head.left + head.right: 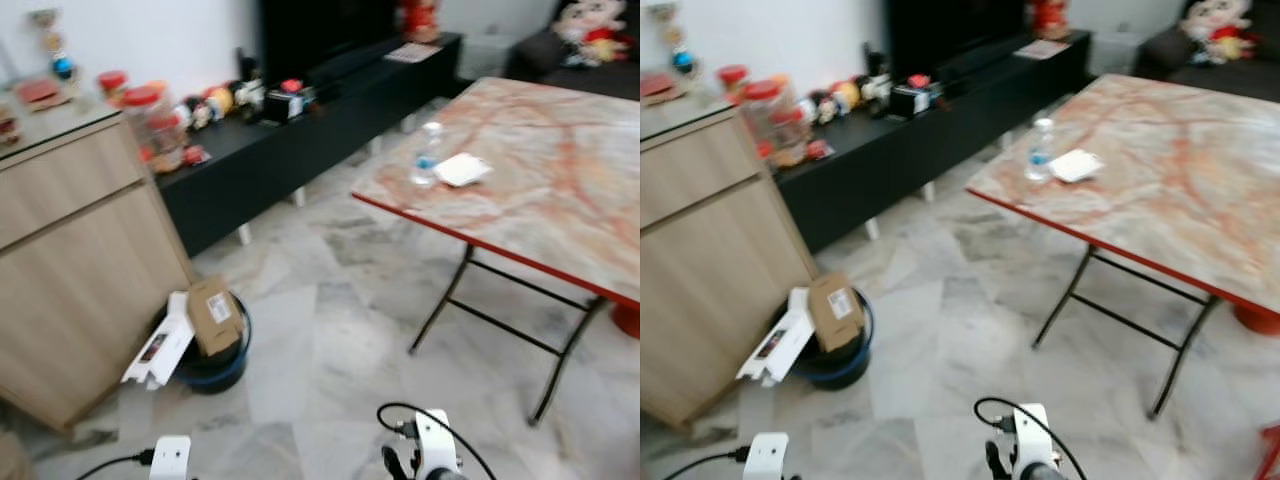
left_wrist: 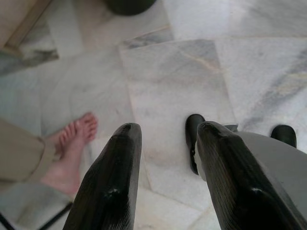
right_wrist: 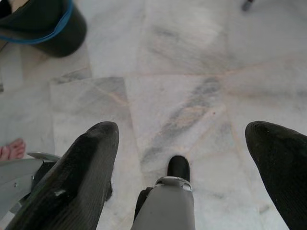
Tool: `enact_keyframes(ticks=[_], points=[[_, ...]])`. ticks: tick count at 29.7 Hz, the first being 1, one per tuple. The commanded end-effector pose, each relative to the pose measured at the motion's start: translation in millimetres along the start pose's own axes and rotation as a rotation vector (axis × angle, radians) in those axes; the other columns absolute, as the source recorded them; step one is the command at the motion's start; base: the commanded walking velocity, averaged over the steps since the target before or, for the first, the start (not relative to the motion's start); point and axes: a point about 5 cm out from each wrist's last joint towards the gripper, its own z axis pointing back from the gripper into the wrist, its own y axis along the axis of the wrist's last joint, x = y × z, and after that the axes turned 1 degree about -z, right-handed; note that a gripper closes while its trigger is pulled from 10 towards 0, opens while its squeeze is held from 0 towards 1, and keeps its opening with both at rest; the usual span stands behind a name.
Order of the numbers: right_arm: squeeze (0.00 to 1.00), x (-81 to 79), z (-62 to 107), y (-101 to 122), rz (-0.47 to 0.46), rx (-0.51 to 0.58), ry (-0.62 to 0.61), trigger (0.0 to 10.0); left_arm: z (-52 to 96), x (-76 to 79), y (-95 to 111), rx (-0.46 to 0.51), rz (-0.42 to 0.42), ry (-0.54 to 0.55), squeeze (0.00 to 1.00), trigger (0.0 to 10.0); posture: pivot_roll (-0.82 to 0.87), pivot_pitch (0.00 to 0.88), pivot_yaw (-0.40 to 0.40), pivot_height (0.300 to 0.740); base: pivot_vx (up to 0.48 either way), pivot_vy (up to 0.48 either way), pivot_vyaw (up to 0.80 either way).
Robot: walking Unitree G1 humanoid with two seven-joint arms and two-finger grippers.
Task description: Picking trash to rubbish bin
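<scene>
**Room: marble floor, folding table, low TV bench**

Floor (image 1: 330,330) is grey-white veined marble tile, evenly lit. Light wood cabinet (image 1: 70,260) on the left, against a white wall (image 1: 150,40). Long black low bench (image 1: 300,140) along the back wall, cluttered with jars and small toys. Folding table (image 1: 560,190) on the right: pink-veined marble-look top, red edge, black legs. Dark sofa (image 1: 575,60) in the far corner with a plush toy.

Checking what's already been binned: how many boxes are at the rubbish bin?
2: a brown cardboard box sticking up out of the rubbish bin, and a white box leaning on its cabinet-side rim. Others may be hidden inside.
</scene>
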Motion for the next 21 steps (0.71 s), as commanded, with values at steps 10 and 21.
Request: enact_keyframes(ticks=[10, 21], points=[[0.00, -4.5, -1.2, 2.3, 0.011, 0.005, 0.005, 10.0, 0.5, -6.7, 0.9, 0.010, 0.003, 0.017, 0.00, 10.0, 0.07, 0.000, 0.059, 0.740, 0.000, 0.000, -0.80], [0.00, -5.2, -1.6, 3.3, 0.010, 0.006, 0.004, 10.0, 0.4, -6.6, 1.4, 0.012, 0.001, 0.015, 0.00, 10.0, 0.07, 0.000, 0.059, 0.740, 0.000, 0.000, -0.80]])
